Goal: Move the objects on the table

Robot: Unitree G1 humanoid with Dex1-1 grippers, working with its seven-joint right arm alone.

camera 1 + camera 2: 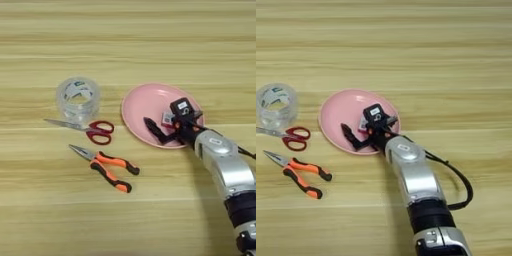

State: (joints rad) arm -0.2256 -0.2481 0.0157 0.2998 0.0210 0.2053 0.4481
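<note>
the right gripper [165, 121] reached in from the near right and sat over the right part of the pink plate [142, 107], its silver forearm [227, 167] running back toward the near right corner. its two black fingers were spread: one long finger [152, 129] lay low across the near part of the plate, pointing left, and the bulky wrist camera with a white label sat further off and to the right. between them showed the small white-red box [167, 118], resting on the plate's right side; the fingers were close to it, but whether either one touched it could not be told. the step in hand looked like taking that box off the plate. to do it well, the fingers would need to close squarely on the box's two opposite faces, low enough to hold it yet clear of the plate's raised rim, so the plate was not dragged or tipped. the box looked light and could skid on the smooth plate, so a slow, centred squeeze seemed wise, then a straight lift before any sideways travel. the other things lay well apart to the left on the table [128, 45]: the clear tape roll [77, 98] furthest, the red-handled scissors [93, 130] just near of it, and the orange-black pliers [106, 168] nearer still, jaws pointing left. none sat in the arm's way.
</note>
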